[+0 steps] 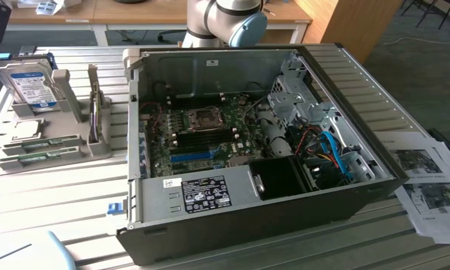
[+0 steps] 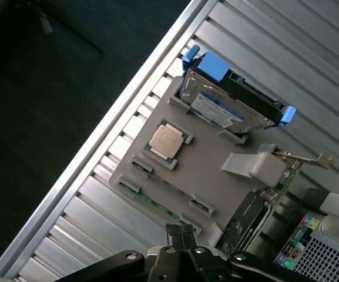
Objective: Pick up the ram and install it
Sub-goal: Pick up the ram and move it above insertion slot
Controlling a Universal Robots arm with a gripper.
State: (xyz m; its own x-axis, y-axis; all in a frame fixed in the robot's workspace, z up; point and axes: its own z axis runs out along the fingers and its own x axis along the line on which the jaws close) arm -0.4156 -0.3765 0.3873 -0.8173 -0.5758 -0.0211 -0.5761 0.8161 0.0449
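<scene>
The ram shows as two thin green sticks (image 1: 41,145) lying in the slots of a grey holder (image 1: 63,140) on the slatted table, at the exterior view's left. In the wrist view one green ram stick (image 2: 157,202) lies along the holder's edge (image 2: 210,170), between its end clips. My gripper (image 2: 180,234) hovers above that edge, its black fingers shut together with nothing between them. The open computer case (image 1: 233,225) lies in the middle, with the motherboard's dark memory slots (image 1: 202,138) below the CPU socket (image 1: 204,116).
On the holder a hard drive (image 1: 31,87) stands upright beside a loose CPU chip (image 1: 26,129) and an expansion card (image 1: 97,121). The arm's base (image 1: 225,22) stands behind the case. Papers (image 1: 427,180) lie at the exterior view's right. The table's edge (image 2: 116,123) runs close to the holder.
</scene>
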